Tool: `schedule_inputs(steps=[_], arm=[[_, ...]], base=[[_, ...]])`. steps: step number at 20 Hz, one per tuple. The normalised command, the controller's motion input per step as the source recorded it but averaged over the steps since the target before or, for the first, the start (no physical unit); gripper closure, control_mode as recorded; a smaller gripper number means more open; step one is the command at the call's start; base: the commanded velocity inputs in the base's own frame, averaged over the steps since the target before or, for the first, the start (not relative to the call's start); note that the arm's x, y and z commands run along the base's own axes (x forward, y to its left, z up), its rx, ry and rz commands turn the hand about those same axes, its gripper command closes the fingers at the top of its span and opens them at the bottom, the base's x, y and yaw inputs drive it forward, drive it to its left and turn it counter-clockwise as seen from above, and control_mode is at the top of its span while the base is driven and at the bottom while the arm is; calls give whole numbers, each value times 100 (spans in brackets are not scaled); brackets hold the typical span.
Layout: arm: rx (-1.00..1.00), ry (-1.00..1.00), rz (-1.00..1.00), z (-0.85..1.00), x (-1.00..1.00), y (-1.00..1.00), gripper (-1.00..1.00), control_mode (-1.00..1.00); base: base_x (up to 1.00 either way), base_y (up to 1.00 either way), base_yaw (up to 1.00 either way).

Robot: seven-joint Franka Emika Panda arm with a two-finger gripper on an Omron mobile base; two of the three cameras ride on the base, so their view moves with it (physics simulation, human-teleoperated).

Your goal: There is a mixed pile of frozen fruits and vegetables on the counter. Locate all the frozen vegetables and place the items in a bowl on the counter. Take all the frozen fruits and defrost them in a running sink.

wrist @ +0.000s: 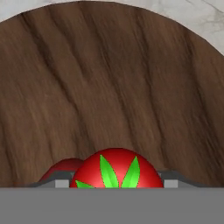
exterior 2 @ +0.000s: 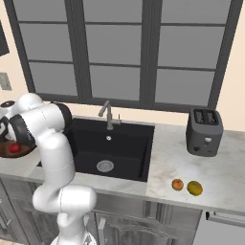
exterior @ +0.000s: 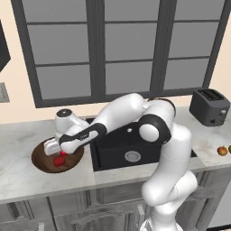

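Observation:
The dark brown wooden bowl (exterior: 43, 161) (exterior 2: 5, 152) (wrist: 109, 87) sits on the marble counter (exterior: 22, 176) left of the black sink (exterior: 113, 153) (exterior 2: 124, 139). My gripper (exterior: 60, 156) (wrist: 116, 183) hangs low inside the bowl, shut on a smooth red tomato (exterior: 58, 161) (exterior 2: 14, 147) (wrist: 116, 168) with green leaves on top. A second, darker red piece (wrist: 63, 168) lies in the bowl just beside it. Far right on the counter rest the orange fruit (exterior: 222, 150) (exterior 2: 177, 184) and the yellow-green fruit (exterior 2: 194, 188).
A dark toaster (exterior: 209, 106) (exterior 2: 204, 131) stands on the counter right of the sink. The brushed-metal faucet (exterior 2: 109, 115) rises behind the basin, with no water visible. A round metal drain (exterior: 132, 156) (exterior 2: 105, 166) sits in the sink floor. Windows line the back wall.

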Motion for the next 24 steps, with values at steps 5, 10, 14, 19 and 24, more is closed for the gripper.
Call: schedule_inputs(steps=[5, 10, 14, 19, 24], arm=[[0, 1, 0, -8, 1, 2, -100, -100], [0, 0, 0, 0, 1, 0, -100, -100], [0, -1, 0, 0, -23, -5, -100, -100], [0, -2, 0, 6, -22, -18, -100, -100], [0, -8, 0, 22, -17, -37, -100, -100]], base=[[0, 0, 0], [0, 0, 0], [0, 0, 0], [0, 0, 0], [0, 0, 0]])
